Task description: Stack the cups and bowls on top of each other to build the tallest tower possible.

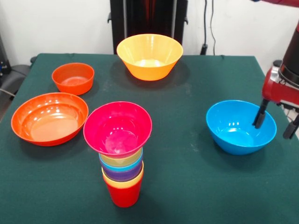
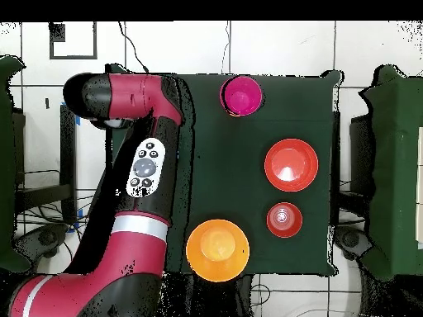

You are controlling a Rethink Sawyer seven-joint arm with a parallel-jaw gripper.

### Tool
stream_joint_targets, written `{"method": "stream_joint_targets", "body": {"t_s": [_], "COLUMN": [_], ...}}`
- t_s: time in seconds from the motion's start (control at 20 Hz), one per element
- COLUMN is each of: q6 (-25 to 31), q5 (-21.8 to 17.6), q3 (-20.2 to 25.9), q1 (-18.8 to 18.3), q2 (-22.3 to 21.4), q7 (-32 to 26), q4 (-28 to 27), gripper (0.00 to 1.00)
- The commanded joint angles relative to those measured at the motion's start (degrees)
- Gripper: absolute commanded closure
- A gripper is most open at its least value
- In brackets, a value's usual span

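The tower stands at the front of the table in the front view: a red cup as base, with yellow, purple and blue cups nested in it and the small magenta-pink bowl on top. From overhead only the pink bowl shows. My gripper is open at the right, above and to the right of the large blue bowl. Neither finger is inside the bowl. In the overhead view the arm hides the gripper and the blue bowl.
The large yellow-orange bowl sits at the far middle. The small orange bowl and the wide shallow orange bowl sit at the left. The green table's right edge is close to the gripper.
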Motion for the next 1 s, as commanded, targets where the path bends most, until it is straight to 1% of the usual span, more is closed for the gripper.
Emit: {"method": "stream_joint_targets", "body": {"t_s": [0.05, 0.3, 0.55, 1.0], "q6": [-3.07, -4.42, -2.92, -3.39], "q5": [-0.03, -0.7, -1.08, 0.51], "q3": [4.43, 4.22, 3.71, 3.28], "q1": [1.3, 1.57, 1.81, 2.69], "q2": [4.34, 4.73, 4.74, 5.42], "q7": [13.03, 13.22, 12.77, 16.31], "q4": [7.13, 8.3, 8.89, 10.16], "gripper": [0.0, 0.0, 0.0, 0.0]}}
